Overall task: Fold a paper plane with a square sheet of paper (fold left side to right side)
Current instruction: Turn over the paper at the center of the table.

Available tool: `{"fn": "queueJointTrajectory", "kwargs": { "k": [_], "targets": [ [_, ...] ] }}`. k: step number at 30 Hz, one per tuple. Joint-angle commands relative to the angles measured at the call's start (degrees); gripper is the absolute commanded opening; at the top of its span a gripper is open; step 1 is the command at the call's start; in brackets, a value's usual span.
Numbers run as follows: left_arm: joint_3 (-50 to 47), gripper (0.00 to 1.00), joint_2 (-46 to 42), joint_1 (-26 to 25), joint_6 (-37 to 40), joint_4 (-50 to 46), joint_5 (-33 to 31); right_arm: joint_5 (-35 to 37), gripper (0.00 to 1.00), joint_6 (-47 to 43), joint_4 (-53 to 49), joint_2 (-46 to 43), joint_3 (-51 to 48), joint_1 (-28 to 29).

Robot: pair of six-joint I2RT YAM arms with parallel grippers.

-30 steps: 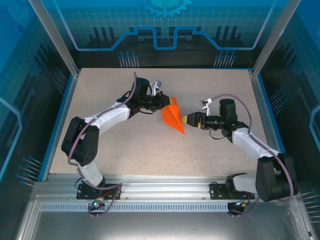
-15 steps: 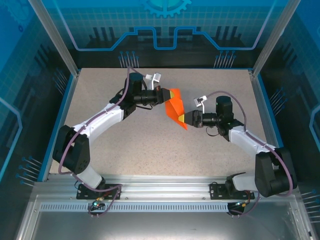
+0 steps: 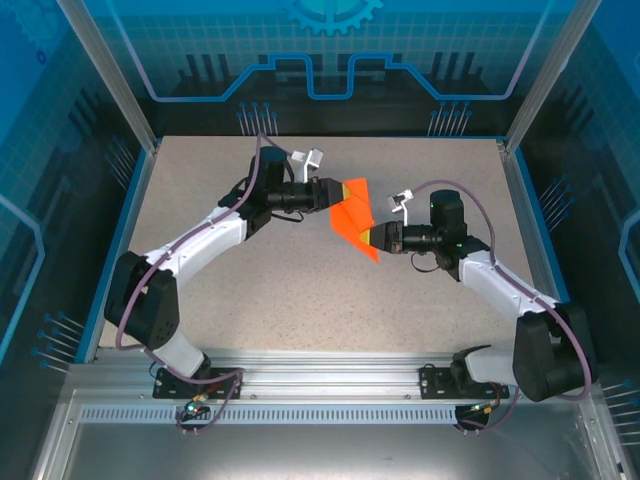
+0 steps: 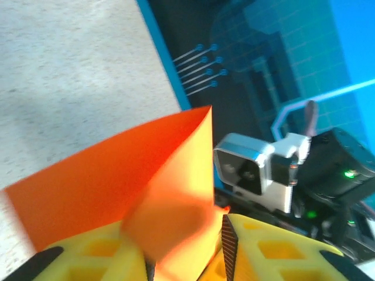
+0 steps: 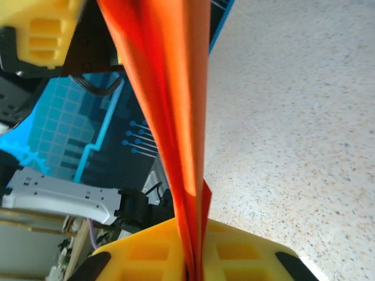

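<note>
Folded orange-red sheet of paper (image 3: 352,214) held off the table (image 3: 300,290) between the two arms, right hand (image 3: 372,238) clenched on its lower pointed end, left hand (image 3: 338,193) at its upper edge, yellow fingers (image 4: 281,252) parted, grip released

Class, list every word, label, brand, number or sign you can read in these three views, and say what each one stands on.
No readable text in any view.
Bright orange-red folded paper: plain, no print.
Blue back panel: a gear emblem and circuit-style lines, no letters or numbers.
Grey-white camera housing: no label that can be made out, and the picture is blurred.
</note>
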Motion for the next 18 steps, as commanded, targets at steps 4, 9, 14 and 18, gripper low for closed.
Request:
{"fn": "queueJointTrajectory", "kwargs": {
  "k": [4,9,14,18],
  "targets": [
    [-1.34,0.53,-11.12,-0.28,11.21,-17.06,-19.73,22.62,0.09,-17.34,-28.4,-2.37,8.92,4.38],
    [-9.11,0.58,-21.32,-0.28,10.83,-19.46,-34.18,62.21,0.1,-23.34,-46.72,2.82,19.96,19.26],
    [-15.27,0.61,-28.87,-0.23,8.69,-21.42,-43.39,92.75,0.11,-19.23,-63.91,17.9,33.4,31.2],
    [-17.36,0.63,-32.17,-0.27,8.14,-23.98,-48.03,107.6,0.12,-14.57,-74.52,30.89,41.9,37.26]
  ]
}}
